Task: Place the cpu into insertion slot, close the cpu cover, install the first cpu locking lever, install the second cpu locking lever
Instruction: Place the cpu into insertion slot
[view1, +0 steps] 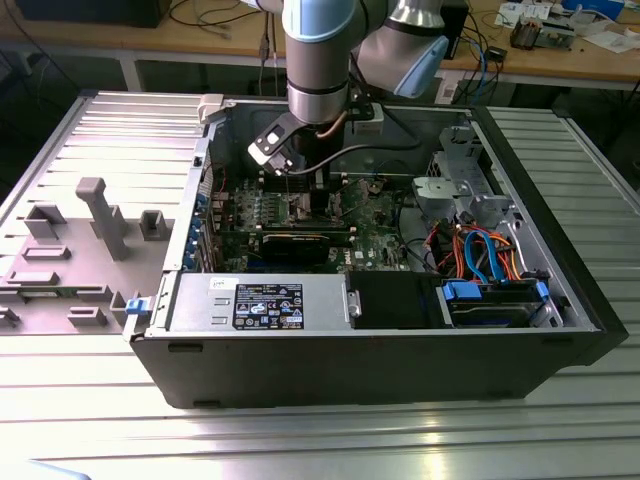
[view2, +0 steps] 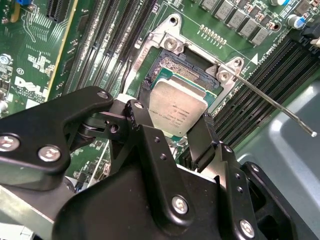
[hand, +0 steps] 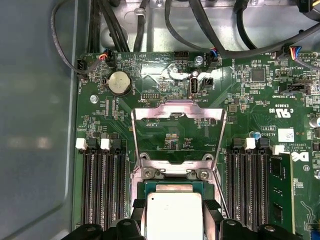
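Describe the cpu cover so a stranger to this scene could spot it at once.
In the open computer case, find the green motherboard and its two banks of black memory slots. Between them, next to the cpu, the cpu cover is the silvery frame swung open, board showing through its cut-out centre.

bg | ribbed metal table (view1: 560, 440) below and all round gripper (view1: 303, 178), glare streaks on its near slats | wooden bench (view1: 590, 62) well beyond gripper, white legs, cables and small clutter on top, dark underneath | grey jig blocks (view1: 95, 230) on table, well apart from gripper, exterior view's left
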